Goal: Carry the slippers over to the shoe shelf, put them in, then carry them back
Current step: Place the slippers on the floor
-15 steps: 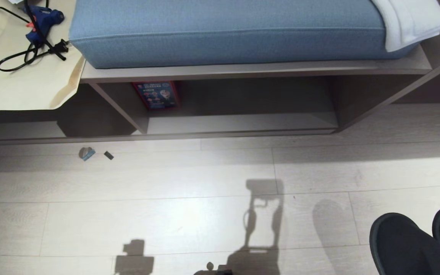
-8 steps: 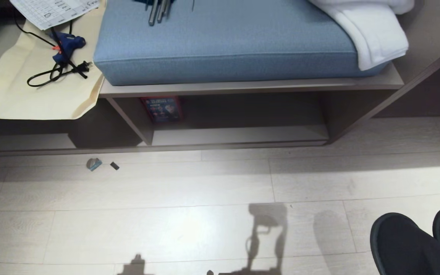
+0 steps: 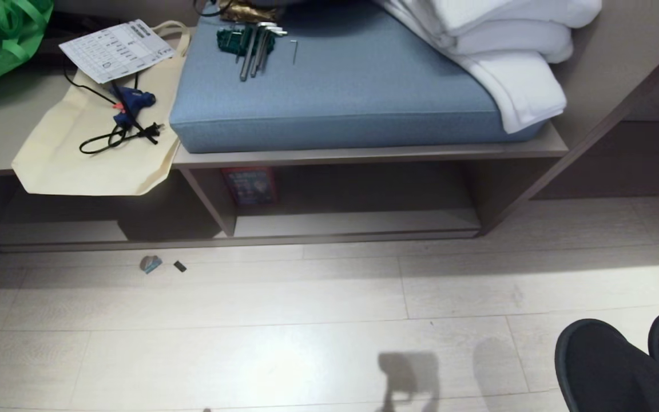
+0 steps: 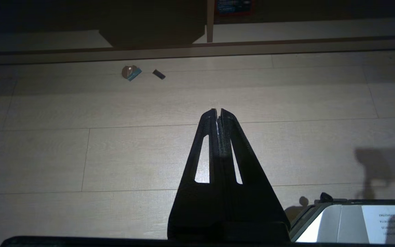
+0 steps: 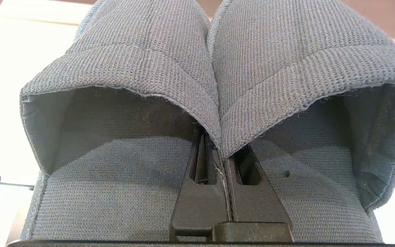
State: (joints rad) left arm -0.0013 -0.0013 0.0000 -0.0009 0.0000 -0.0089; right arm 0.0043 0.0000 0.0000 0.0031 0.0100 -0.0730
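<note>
grey-blue slippers (image 5: 214,68) pinched side by side in the clenched right gripper (image 5: 223,154), toes pointing forward. shoe shelf (image 3: 352,223) lies ahead and leftward; left gripper (image 4: 218,113) closed, empty.

The slippers (image 3: 627,366) show at lower right, well apart from the shoe shelf (image 3: 358,223).

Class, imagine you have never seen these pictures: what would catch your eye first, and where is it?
The slippers fill the right wrist view, their inner edges pinched together by the shut right gripper. In the head view a blue cushion lies on a bench above the shoe shelf, with folded white towels at its right end. The left gripper hangs shut and empty over the pale floor.
</note>
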